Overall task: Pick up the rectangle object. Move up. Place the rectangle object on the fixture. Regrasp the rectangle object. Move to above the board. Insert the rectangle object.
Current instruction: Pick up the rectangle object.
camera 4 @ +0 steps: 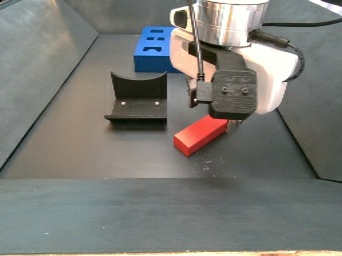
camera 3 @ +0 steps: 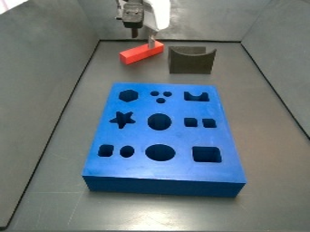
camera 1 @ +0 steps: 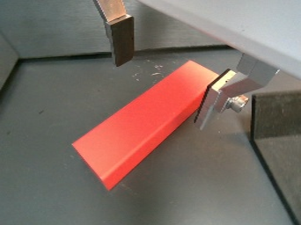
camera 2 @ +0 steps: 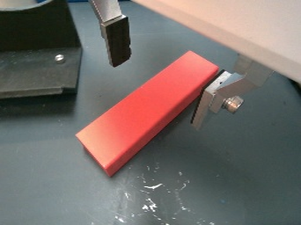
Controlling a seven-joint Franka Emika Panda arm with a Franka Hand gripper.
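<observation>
Your gripper (camera 1: pixel 171 72) hovers above the block (camera 1: pixel 143 122), jaws spread wide. In both wrist views one finger (camera 2: pixel 114 39) hangs clear of the block's long side with floor showing between pad and block, while the other finger (camera 2: pixel 214 97) shows right by the opposite long side; you cannot tell from these views whether that pad actually touches. Nothing is clamped: the block lies flat on the floor (camera 1: pixel 47 97), red-orange.

In a side view the gripper (camera 4: pixel 214 113) comes down from the big white wrist housing, and the block (camera 4: pixel 203 133) lies on the floor just below it, pointing slantwise. Taking the block as your mark, the fixture (camera 4: pixel 138 100) stands just beside it, apart and not touching, its notch facing up; a wrist view shows the fixture's (camera 2: pixel 35 57) base plate near the block's far end. In a side view the board (camera 3: pixel 164 136) lies well apart from the block (camera 3: pixel 140 53), nearer that camera, flat on the floor with its cutouts open; the fixture (camera 3: pixel 190 60) sits beside the block, at the same far end of the enclosure.
</observation>
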